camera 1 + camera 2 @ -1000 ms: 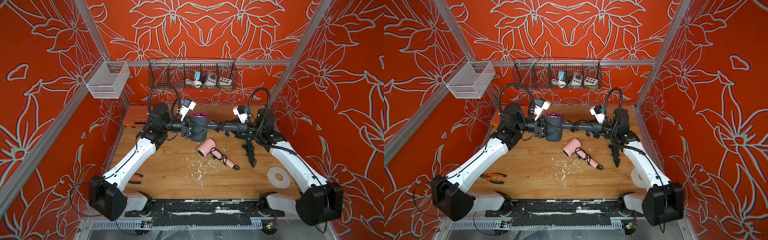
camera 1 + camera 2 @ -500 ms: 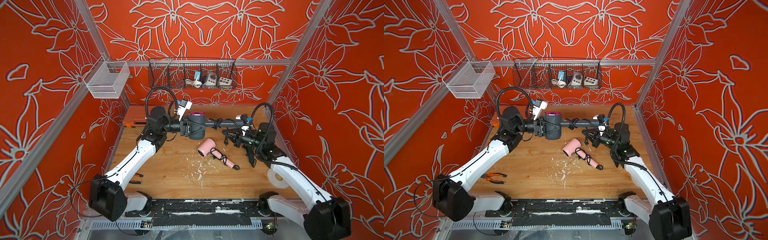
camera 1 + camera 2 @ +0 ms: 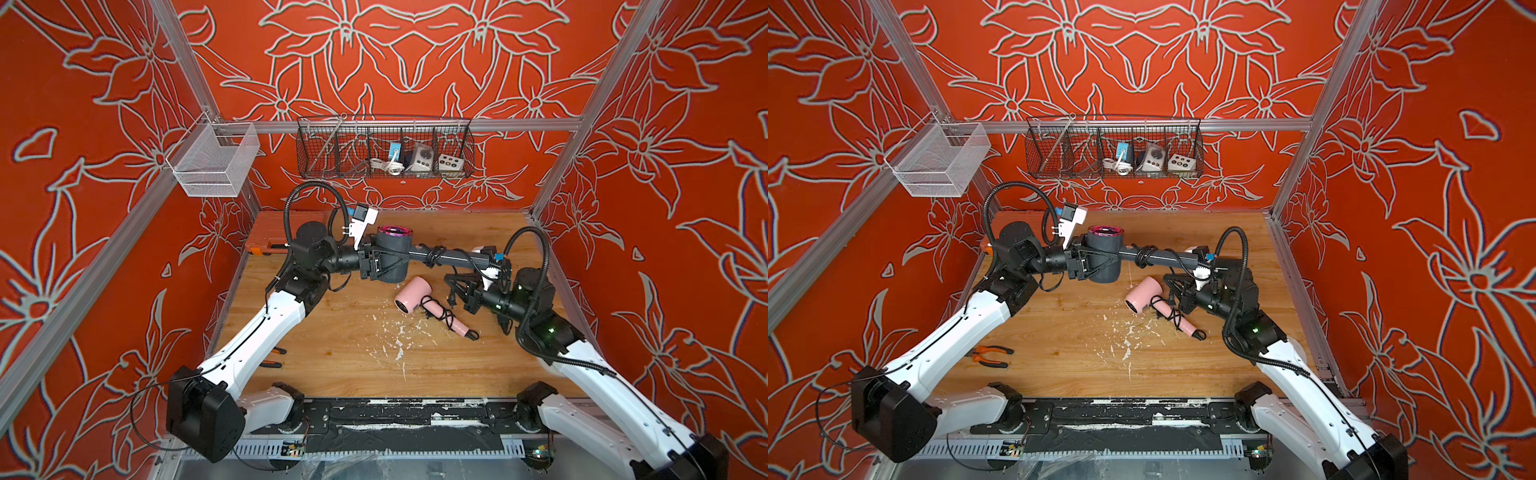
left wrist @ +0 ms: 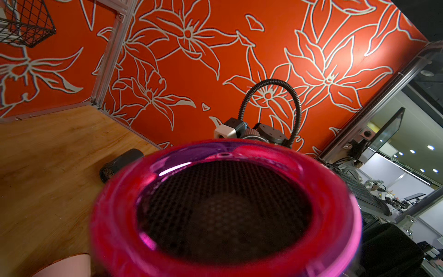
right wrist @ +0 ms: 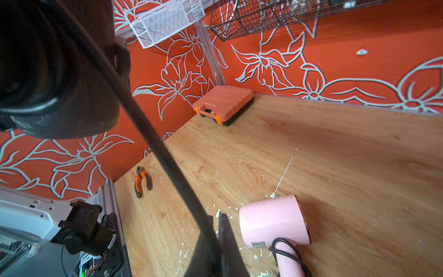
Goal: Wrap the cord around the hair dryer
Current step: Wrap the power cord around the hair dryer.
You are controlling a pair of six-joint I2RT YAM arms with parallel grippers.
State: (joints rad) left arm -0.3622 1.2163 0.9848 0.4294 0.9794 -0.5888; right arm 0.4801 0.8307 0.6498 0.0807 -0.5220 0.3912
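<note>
A dark grey hair dryer [image 3: 390, 253] [image 3: 1104, 257] with a magenta ring [image 4: 225, 203] hangs above the table, barrel upright and handle pointing right. My left gripper [image 3: 401, 262] [image 3: 1113, 259] is shut on its barrel. Black cord [image 3: 434, 254] [image 3: 1144, 257] is looped round the handle and runs down to my right gripper [image 3: 451, 286] [image 3: 1173, 286], which is well above the table. In the right wrist view the cord [image 5: 153, 141] passes between my right gripper's [image 5: 217, 220] shut fingers.
A pink hair dryer [image 3: 411, 293] [image 5: 273, 220], with its own cord wound round its handle, lies on the table below my right gripper. An orange tool case [image 5: 223, 104] sits at the back left and pliers [image 3: 992, 355] at the front left. Wire baskets [image 3: 384, 149] hang on the back wall.
My right gripper has moved toward the front of the table, sinking only slightly, drawing the cord with it. The left arm with the dryer shifted slightly.
</note>
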